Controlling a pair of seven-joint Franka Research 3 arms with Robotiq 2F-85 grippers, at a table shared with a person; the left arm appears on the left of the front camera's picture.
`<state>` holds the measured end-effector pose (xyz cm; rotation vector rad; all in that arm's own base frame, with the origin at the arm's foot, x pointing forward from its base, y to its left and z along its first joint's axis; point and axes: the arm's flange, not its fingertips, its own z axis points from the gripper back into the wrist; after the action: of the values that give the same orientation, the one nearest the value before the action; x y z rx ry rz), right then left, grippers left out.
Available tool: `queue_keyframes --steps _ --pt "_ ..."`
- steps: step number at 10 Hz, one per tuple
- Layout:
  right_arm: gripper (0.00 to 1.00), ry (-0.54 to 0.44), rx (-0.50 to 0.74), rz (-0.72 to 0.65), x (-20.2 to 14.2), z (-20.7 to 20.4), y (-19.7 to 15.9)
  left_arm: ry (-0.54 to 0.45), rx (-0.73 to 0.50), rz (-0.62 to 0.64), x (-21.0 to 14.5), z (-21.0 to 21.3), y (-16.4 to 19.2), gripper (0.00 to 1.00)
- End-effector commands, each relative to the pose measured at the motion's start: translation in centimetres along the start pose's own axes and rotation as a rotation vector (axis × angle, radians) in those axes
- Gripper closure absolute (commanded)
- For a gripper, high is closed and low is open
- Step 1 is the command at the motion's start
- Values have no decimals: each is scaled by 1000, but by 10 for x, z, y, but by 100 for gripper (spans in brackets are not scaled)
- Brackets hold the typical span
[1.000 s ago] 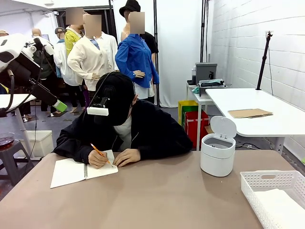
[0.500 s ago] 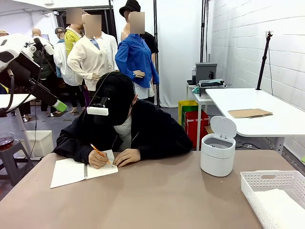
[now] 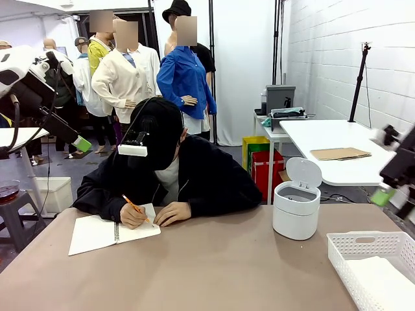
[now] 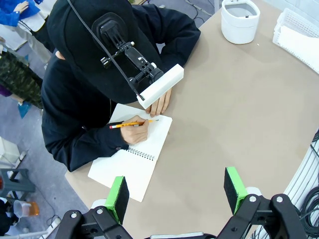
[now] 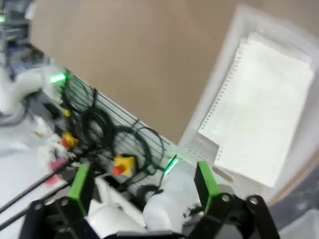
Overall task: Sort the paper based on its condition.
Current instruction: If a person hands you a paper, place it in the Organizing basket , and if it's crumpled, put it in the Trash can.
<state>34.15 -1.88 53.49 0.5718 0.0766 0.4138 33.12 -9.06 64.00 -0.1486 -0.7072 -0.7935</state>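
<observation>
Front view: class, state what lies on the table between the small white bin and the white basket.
Nothing: bare brown tabletop separates the bin and basket, in the front view.

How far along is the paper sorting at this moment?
Done: sheets of paper lie flat in the white basket. In hand: nothing; the left gripper and right gripper are open and empty, and the person's hand is writing in the notebook with a pencil. Left: probably most of it, since the page being written is not torn out and the open bin looks empty.
</observation>
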Motion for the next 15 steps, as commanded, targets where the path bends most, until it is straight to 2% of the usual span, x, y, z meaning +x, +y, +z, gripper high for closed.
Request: queue_keyframes --steps 1,2,3,5,6,7,9,11,12,13,15 --pt "0 -26 -58 227 35 11 32 9 6 2 -1 0 0 0" --pt "0 -92 -102 354 52 16 62 9 6 2 -1 0 0 0" --pt "0 -198 -116 422 68 18 84 9 6 2 -1 0 0 0" --pt "0 -324 -102 531 96 15 119 9 6 2 -1 0 0 0" --pt "0 -433 -67 575 106 19 135 9 6 2 -1 0 0 0" --pt "0 -489 -45 607 113 23 146 9 6 2 -1 0 0 0" --pt "0 -537 -32 661 129 25 162 9 6 2 -1 0 0 0" --pt "0 -494 -37 678 140 27 176 9 6 2 -1 0 0 0" --pt "0 -462 -38 686 140 30 176 9 6 2 -1 0 0 0" --pt "0 -510 -46 646 130 26 176 9 6 2 -1 0 0 0" --pt "0 -510 -46 646 130 26 176 9 6 2 -1 0 0 0"
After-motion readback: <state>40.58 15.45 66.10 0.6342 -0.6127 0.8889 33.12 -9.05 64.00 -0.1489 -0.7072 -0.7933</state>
